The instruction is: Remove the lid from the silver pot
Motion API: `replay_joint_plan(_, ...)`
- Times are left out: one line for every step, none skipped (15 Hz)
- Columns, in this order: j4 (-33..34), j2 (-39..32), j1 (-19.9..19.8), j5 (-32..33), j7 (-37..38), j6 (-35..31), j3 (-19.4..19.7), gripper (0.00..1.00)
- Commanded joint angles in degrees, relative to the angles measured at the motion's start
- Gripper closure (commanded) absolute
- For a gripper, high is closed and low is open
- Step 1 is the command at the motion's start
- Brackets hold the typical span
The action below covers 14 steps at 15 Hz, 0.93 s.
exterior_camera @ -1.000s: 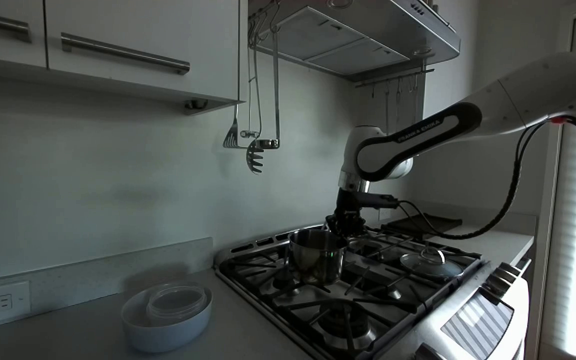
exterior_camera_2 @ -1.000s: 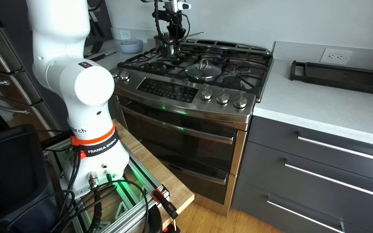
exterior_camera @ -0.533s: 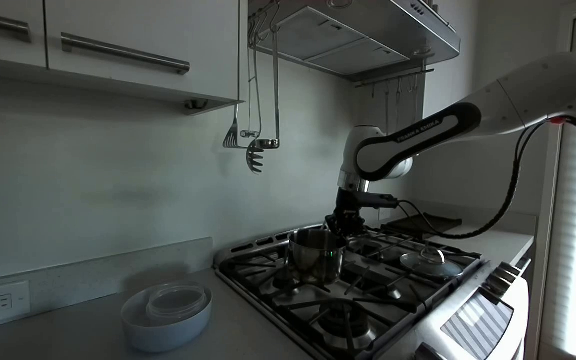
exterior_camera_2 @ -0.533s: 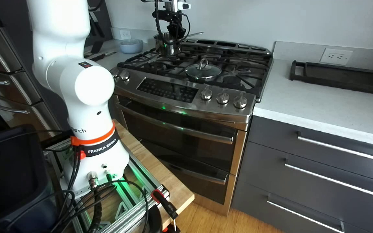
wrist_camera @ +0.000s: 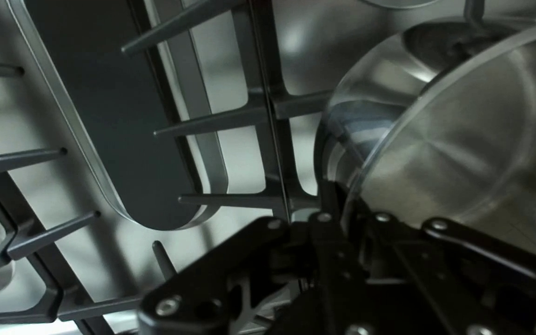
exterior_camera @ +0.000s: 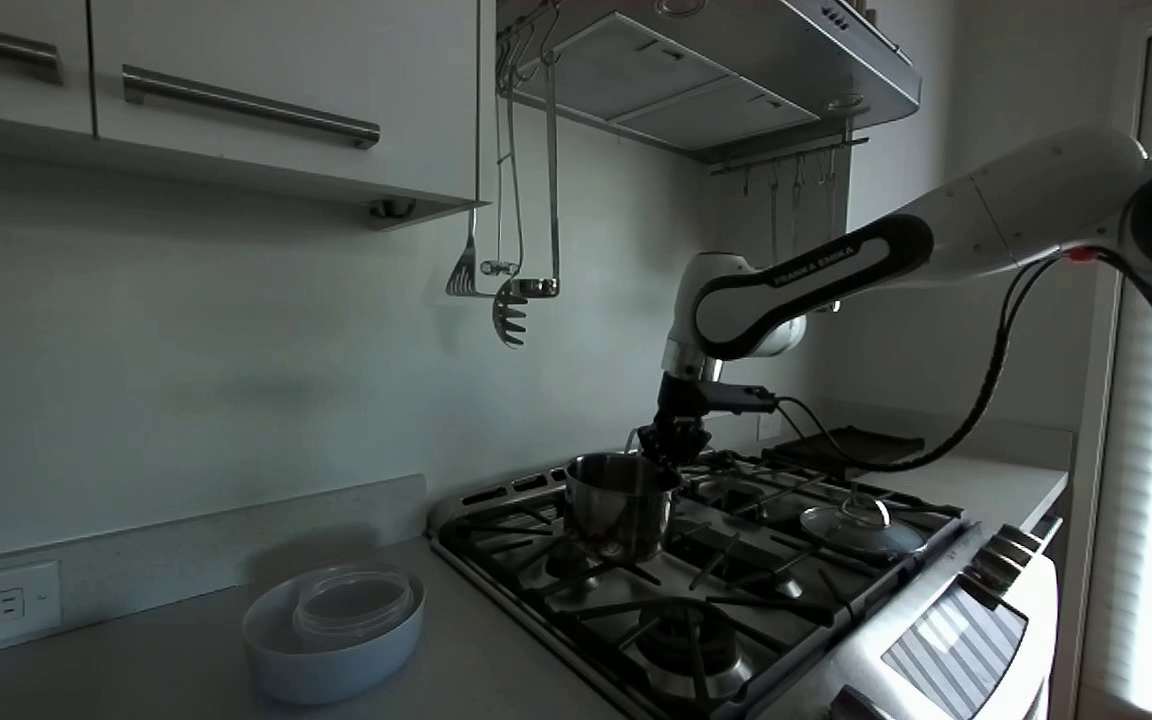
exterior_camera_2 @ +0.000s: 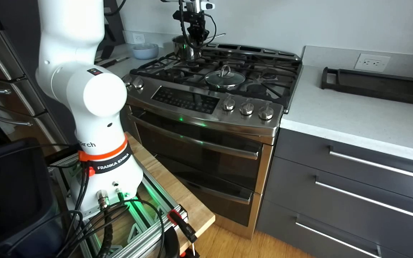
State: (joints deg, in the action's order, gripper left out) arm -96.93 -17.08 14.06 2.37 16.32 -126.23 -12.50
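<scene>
The silver pot (exterior_camera: 618,515) is at the back of the stove, with no lid on it. It also shows in an exterior view (exterior_camera_2: 183,50), its long handle pointing away to the back right, and in the wrist view (wrist_camera: 463,139). My gripper (wrist_camera: 349,200) is shut on the pot's rim, one finger outside the wall and one inside. It hangs over the rim in both exterior views (exterior_camera: 674,455) (exterior_camera_2: 198,37). I cannot tell whether the pot's base touches the grate. The lid (exterior_camera: 861,532), glassy with a loop handle, lies on the front of the stove (exterior_camera_2: 224,79).
Black grates (exterior_camera: 696,620) cover the stove. A white round bowl (exterior_camera: 281,665) holding a clear container stands on the counter beside it. A black griddle (exterior_camera_2: 382,86) lies on the opposite counter. Utensils (exterior_camera: 553,200) hang from the range hood (exterior_camera: 676,90).
The gripper and the pot have moved together: slightly left and up in one exterior picture, slightly right and up in another. The lid has not moved.
</scene>
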Motion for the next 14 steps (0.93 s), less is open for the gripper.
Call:
replay_joint_plan(5.84,-4.53,0.96,-0.08,-2.9,2.08,0.99,0.98)
replay_joint_plan(6.75,-5.18,1.02,-0.25,-3.4,2.43,1.0,0.98)
replay_joint_plan(7.72,-5.86,1.13,-0.37,-3.8,2.94,0.98,0.98)
replay_joint_plan(8.5,-6.44,1.25,-0.4,-4.03,3.32,1.0,0.98)
replay_joint_plan(9.46,-7.09,1.49,-0.38,-3.92,3.77,1.06,0.98)
replay_joint_plan(10.22,-7.66,1.76,-0.21,-3.5,3.91,1.18,0.98)
replay_joint_plan(11.04,-8.26,2.16,0.04,-2.69,4.13,1.36,0.98)
replay_joint_plan(11.8,-8.71,2.42,0.12,-2.49,4.4,1.48,0.98)
replay_joint_plan(12.47,-9.18,2.82,0.45,-2.11,4.81,1.76,0.98)
replay_joint_plan(13.16,-9.55,3.14,0.6,-2.03,5.44,1.99,0.98)
replay_joint_plan(13.69,-9.87,3.34,0.59,-2.26,5.93,2.13,0.98)
replay_joint_plan(14.22,-10.17,3.51,0.47,-2.45,6.29,2.21,0.98)
replay_joint_plan(14.73,-10.47,3.63,0.36,-2.64,6.83,2.27,0.98)
replay_joint_plan(15.13,-10.68,3.79,0.46,-2.64,7.1,2.4,0.74)
